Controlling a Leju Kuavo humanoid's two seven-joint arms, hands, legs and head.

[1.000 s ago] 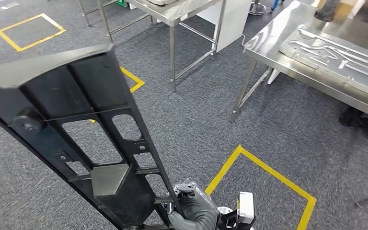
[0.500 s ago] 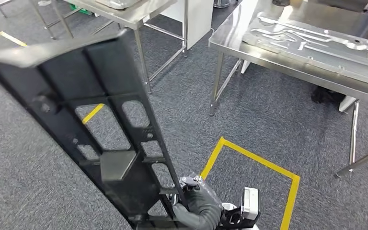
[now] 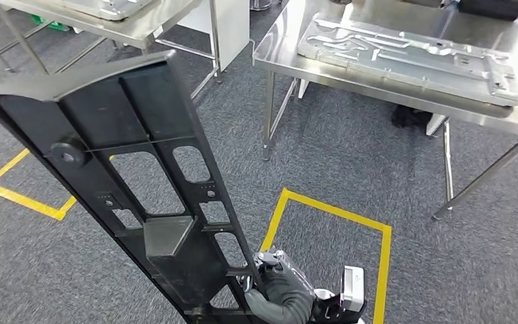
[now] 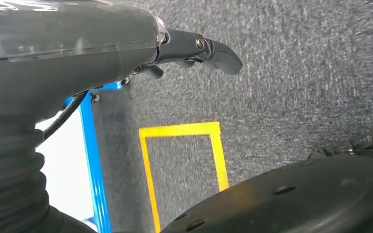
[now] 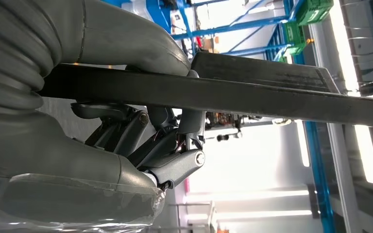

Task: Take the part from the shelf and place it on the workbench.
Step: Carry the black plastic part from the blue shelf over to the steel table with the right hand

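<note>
A long black openwork frame part (image 3: 131,179) stands tilted in the head view, reaching from the bottom centre up to the upper left. My right hand (image 3: 278,291) grips its lower edge. In the right wrist view the right hand (image 5: 141,131) has its thumb over and its fingers under the part's thin dark edge (image 5: 281,99). My left hand (image 4: 102,53) hangs over grey carpet with its fingers (image 4: 213,51) stretched out, holding nothing. The steel workbench (image 3: 351,84) stands ahead to the right, with a large silver metal panel (image 3: 405,47) lying on it.
A second steel table (image 3: 155,23) stands at the far left, with a white panel (image 3: 233,27) behind it. Yellow tape marks a square (image 3: 330,210) on the grey carpet just ahead, and another corner (image 3: 13,196) at the left. The workbench's legs (image 3: 268,111) reach the floor.
The whole picture has shifted: the camera turned, so the workbench now lies nearer the middle. The black part stays in my right hand, held the same way.
</note>
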